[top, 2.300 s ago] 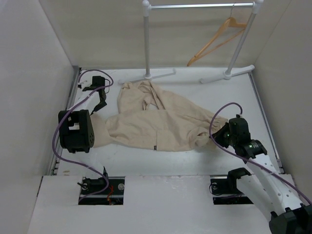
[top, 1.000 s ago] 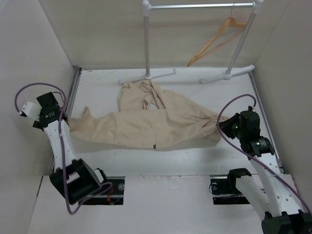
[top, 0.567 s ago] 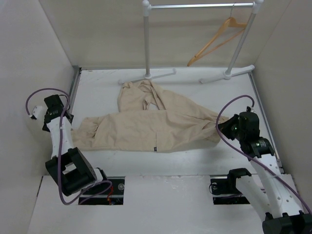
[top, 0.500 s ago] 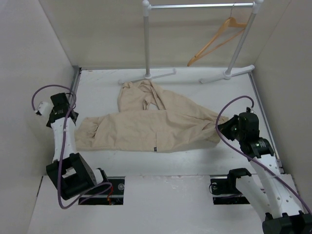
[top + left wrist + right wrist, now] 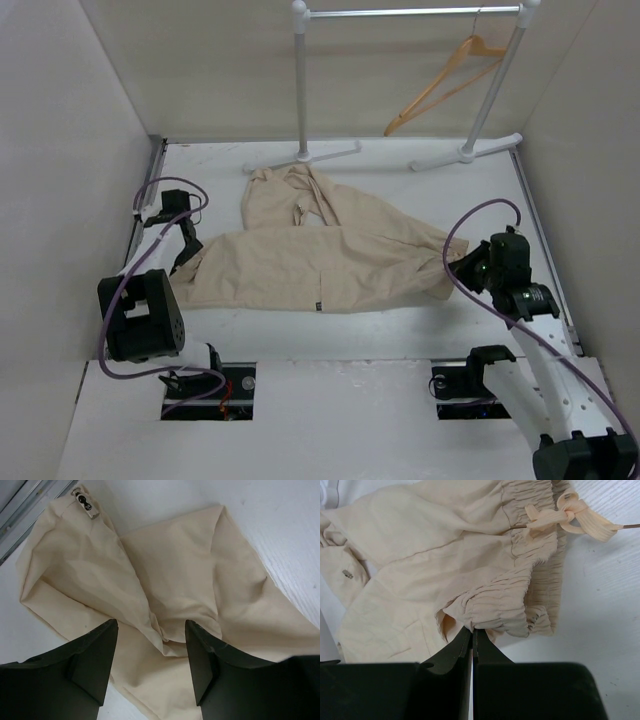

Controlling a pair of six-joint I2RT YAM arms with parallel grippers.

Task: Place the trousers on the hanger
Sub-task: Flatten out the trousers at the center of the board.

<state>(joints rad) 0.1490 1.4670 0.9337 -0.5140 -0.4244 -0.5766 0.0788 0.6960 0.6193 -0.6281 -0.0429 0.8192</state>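
Note:
The beige trousers [image 5: 320, 255] lie spread across the table, one leg running left, the other bunched toward the back. My left gripper [image 5: 183, 258] is open and empty just above the left leg's end [image 5: 165, 600]. My right gripper [image 5: 455, 272] is shut on the gathered elastic waistband [image 5: 495, 611] at the trousers' right end; a bow of drawstring [image 5: 570, 515] lies beyond it. The orange-tan wooden hanger [image 5: 440, 88] hangs by its hook from the white garment rail [image 5: 410, 12] at the back right, apart from both grippers.
The rail's white posts [image 5: 301, 80] and feet [image 5: 465, 152] stand at the back of the table. White walls close in on the left, right and back. A metal strip [image 5: 150, 180] runs along the table's left edge.
My left arm pulled the trouser leg out to the left, let it go, and swung back over the leg end. My right gripper has kept its hold on the waistband.

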